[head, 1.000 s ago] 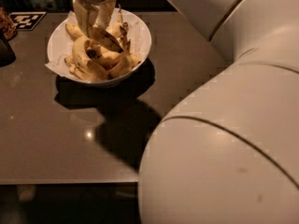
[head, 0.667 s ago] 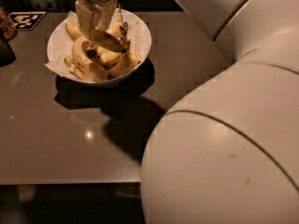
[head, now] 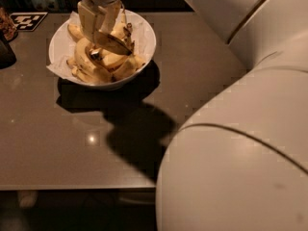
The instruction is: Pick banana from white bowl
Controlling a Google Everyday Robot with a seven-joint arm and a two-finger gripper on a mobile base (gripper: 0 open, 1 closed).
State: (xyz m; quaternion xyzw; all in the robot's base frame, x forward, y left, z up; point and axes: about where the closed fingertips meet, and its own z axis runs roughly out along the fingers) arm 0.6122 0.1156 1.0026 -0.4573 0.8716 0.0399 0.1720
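The white bowl [head: 144,37] stands at the back left of the brown table, lined with crinkled white paper and filled with several yellow bananas. My gripper [head: 100,32] reaches down into it from above. Its cream fingers [head: 88,20] are shut on a brown-spotted banana [head: 114,43], which lies slanted just above the rest of the pile. The bananas under the fingers are partly hidden.
My white arm [head: 240,148] fills the right and lower right of the view and casts a dark shadow beside the bowl. A black-and-white marker tag [head: 29,19] and a dark object [head: 6,52] sit at the table's far left. The table's front edge [head: 72,187] runs along the bottom.
The gripper has moved a little sideways over the bowl, and the spotted banana is still just above the pile. The bowl has stayed put.
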